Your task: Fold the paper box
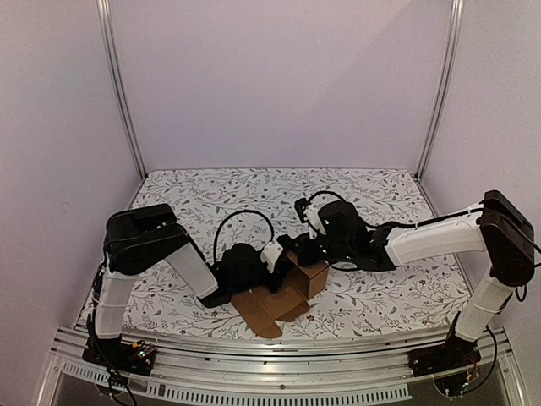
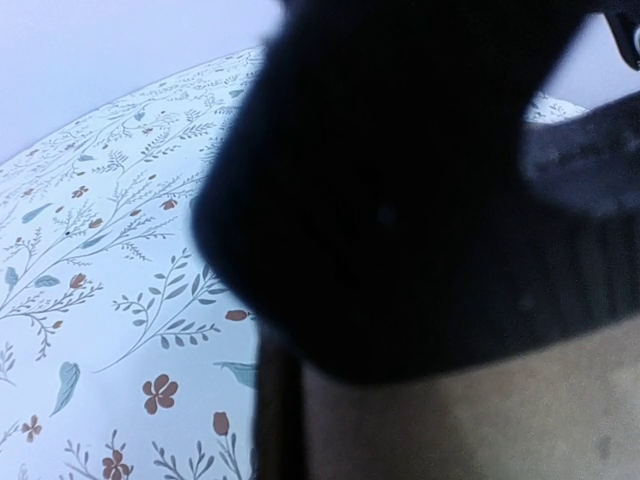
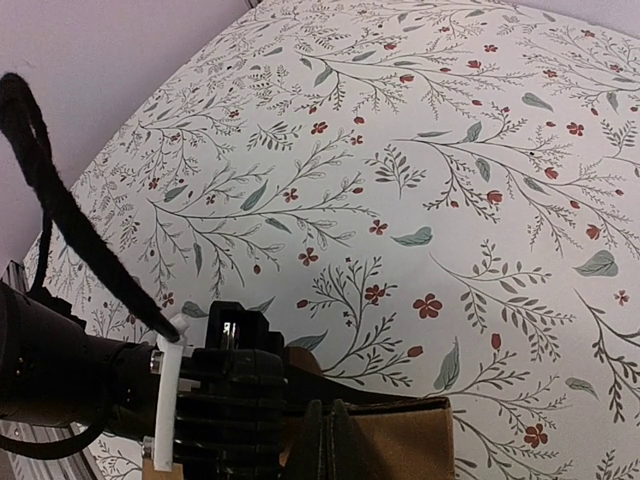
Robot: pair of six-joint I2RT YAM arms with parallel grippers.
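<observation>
Floral-print table [image 1: 389,296] holds the plain brown cardboard paper box [image 1: 283,300]. Left gripper [image 1: 279,262] and right gripper [image 1: 303,252] crowd it; grip unreadable, fingers hidden.

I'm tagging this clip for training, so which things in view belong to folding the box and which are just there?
Belongs to the job:
- paper box, brown cardboard, one part raised and flaps still flat
- left gripper, at the box
- right gripper, at the box

Just there:
- floral table cover
- metal frame rail
- black cable on the left arm
</observation>
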